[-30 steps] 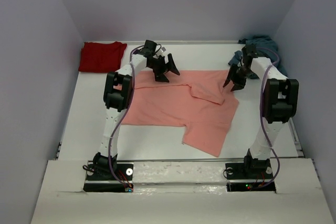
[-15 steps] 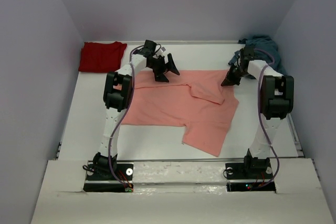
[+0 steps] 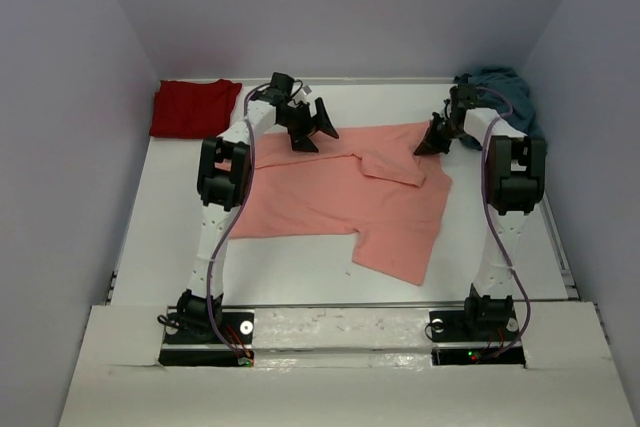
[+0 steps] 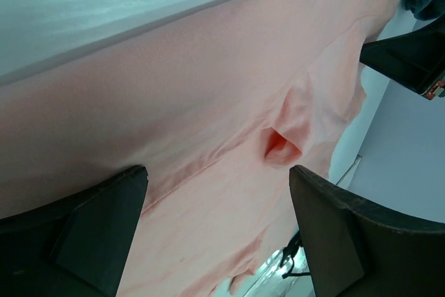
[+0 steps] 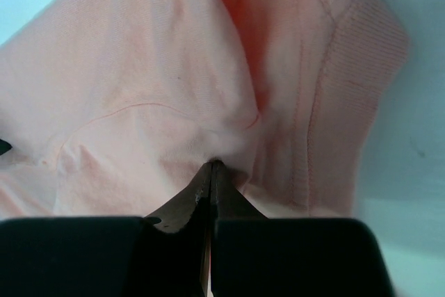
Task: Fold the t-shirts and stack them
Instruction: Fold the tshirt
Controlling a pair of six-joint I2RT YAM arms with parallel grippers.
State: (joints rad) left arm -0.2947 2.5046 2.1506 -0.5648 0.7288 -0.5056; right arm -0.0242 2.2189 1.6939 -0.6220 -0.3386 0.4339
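Note:
The salmon-pink t-shirt (image 3: 330, 197) lies spread across the middle of the table, with a fold near its far right. My right gripper (image 3: 432, 140) is shut on its far right corner; in the right wrist view the fingertips (image 5: 211, 166) pinch a pucker of pink cloth (image 5: 139, 88) beside a ribbed hem (image 5: 354, 102). My left gripper (image 3: 308, 129) hovers open over the shirt's far edge, and its wrist view shows only pink cloth (image 4: 195, 102) between the wide-apart fingers (image 4: 90, 234). The dark red t-shirt (image 3: 193, 107) lies folded at the back left. The teal-blue t-shirt (image 3: 505, 90) is bunched at the back right.
Grey walls close the table in on the left, back and right. Both arm bases (image 3: 205, 327) stand on the near ledge. The right arm's forearm reaches close past the teal-blue shirt.
My right gripper closed on the salmon-pink shirt's far right corner and drew it toward the back and slightly left. The left gripper stayed open and hardly moved.

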